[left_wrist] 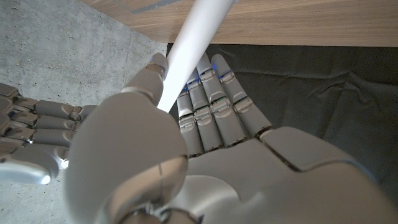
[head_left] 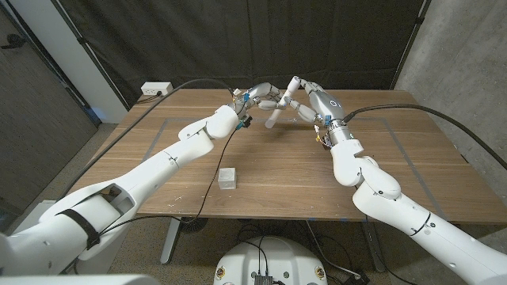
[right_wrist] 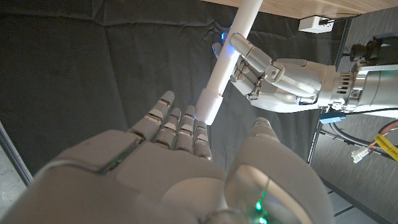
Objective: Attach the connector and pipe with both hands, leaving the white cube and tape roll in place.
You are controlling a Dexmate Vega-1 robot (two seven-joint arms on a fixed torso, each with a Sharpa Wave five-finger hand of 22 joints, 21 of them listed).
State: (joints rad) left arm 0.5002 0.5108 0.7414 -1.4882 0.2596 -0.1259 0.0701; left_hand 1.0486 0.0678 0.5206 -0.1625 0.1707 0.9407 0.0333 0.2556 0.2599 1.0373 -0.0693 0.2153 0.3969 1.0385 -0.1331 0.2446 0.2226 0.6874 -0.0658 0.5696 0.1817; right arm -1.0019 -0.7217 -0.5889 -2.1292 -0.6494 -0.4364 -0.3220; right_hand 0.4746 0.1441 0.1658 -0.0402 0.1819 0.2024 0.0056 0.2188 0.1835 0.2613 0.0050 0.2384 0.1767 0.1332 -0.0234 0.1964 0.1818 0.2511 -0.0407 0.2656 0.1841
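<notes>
We see both hands raised above the far middle of the wooden table (head_left: 412, 170), meeting around the long white plastic pipe (head_left: 276, 112). The left hand (head_left: 257, 98) grips the pipe along its shaft, and the right hand (head_left: 310, 96) is open beside the short white connector (right_wrist: 209, 106) at its end. The connector looks seated on the pipe, though we cannot tell how fully. What remains seems to be pressing home and releasing. The small white cube (head_left: 228, 177) sits untouched nearer us.
</notes>
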